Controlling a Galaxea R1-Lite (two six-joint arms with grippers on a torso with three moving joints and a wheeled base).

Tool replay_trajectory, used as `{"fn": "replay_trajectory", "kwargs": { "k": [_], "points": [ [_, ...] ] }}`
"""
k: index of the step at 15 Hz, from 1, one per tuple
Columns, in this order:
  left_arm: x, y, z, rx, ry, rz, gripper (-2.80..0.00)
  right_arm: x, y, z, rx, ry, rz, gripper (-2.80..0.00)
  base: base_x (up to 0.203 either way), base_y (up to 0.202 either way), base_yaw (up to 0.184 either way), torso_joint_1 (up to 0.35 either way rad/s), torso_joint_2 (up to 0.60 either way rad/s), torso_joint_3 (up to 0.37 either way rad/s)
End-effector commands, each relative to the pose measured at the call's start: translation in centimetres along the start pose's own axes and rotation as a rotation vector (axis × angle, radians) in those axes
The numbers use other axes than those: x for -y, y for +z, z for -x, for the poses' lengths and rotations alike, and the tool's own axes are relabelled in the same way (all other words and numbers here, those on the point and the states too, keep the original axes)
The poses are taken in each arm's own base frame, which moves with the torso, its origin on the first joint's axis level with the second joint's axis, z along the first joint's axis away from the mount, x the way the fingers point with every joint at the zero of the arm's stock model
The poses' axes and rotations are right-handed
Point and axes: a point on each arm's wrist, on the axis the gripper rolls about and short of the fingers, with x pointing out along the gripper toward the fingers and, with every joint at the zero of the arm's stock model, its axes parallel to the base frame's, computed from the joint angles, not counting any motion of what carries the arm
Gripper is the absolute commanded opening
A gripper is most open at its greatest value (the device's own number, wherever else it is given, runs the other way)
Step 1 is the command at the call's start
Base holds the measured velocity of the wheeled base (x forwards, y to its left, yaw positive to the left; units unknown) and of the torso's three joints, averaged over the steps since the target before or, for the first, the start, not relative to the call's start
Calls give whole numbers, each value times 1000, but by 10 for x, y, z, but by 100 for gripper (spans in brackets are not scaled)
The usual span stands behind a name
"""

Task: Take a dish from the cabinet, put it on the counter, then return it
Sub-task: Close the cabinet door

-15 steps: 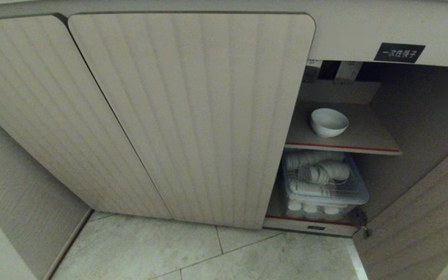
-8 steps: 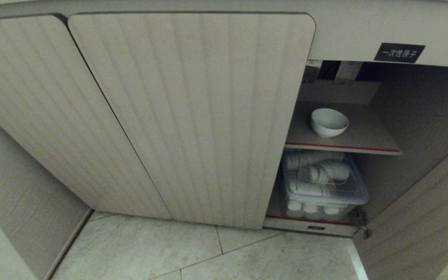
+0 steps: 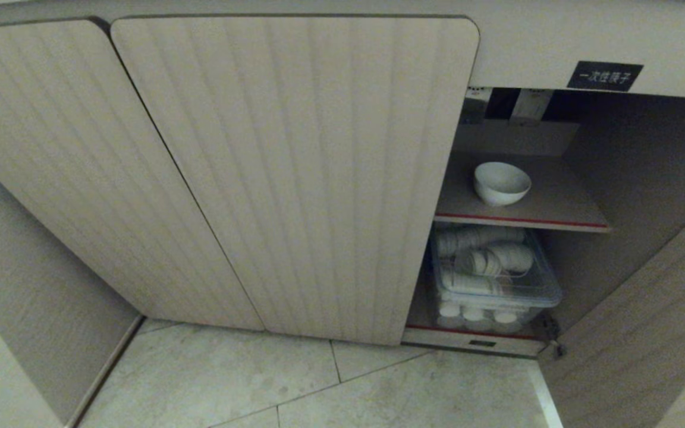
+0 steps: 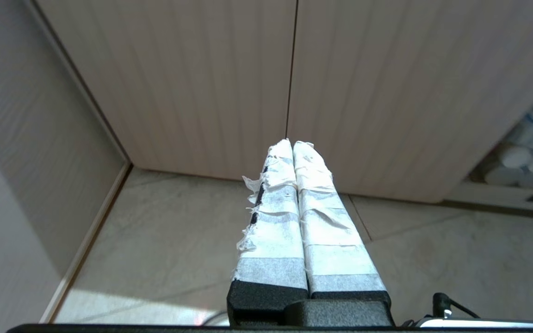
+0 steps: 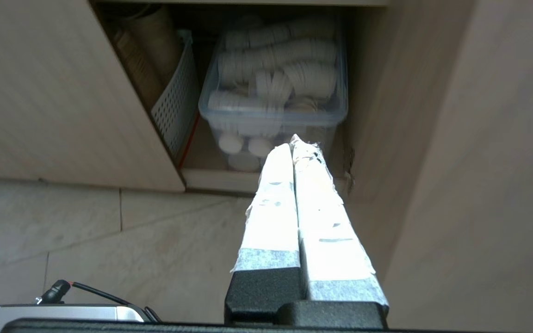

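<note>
A small white dish (image 3: 502, 183) sits on the red-edged upper shelf (image 3: 556, 214) inside the open right bay of the cabinet (image 3: 295, 178). Neither arm shows in the head view. In the left wrist view my left gripper (image 4: 292, 143) is shut and empty, low over the floor before two closed ribbed doors. In the right wrist view my right gripper (image 5: 294, 141) is shut with nothing in it, pointing at the lower bay of the cabinet (image 5: 63, 101). The counter is out of view.
Below the shelf stands a clear plastic bin (image 3: 494, 279) full of stacked white cups (image 5: 275, 69), with a white perforated basket (image 5: 174, 106) beside it. The swung-out door (image 3: 640, 333) stands at the right. A black label (image 3: 605, 76) sits above the opening. Pale floor tiles (image 3: 319, 386) lie below.
The whole head view has shifted slightly, so the cabinet sits a little higher and further left in the picture. Nothing in the cabinet has moved.
</note>
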Motion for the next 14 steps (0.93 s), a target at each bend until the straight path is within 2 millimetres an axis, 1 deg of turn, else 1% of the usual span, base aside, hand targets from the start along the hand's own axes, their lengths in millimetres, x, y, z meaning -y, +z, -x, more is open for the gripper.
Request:
{"fn": "replay_trajectory", "kwargs": {
  "k": [1,10,11,14],
  "points": [
    [0,0,0,0,1,0,-280,0,0,0,-1,0,0,-280,-180,0,-6,2,6,-2],
    [0,0,0,2,0,0,-280,0,0,0,-1,0,0,-280,-191,0,-1,1,2,2],
    [0,0,0,2,-1,0,-280,0,0,0,-1,0,0,-280,-135,0,-3,-2,3,2],
    [0,0,0,2,-1,0,-280,0,0,0,-1,0,0,-280,0,0,0,0,0,0]
  ]
}}
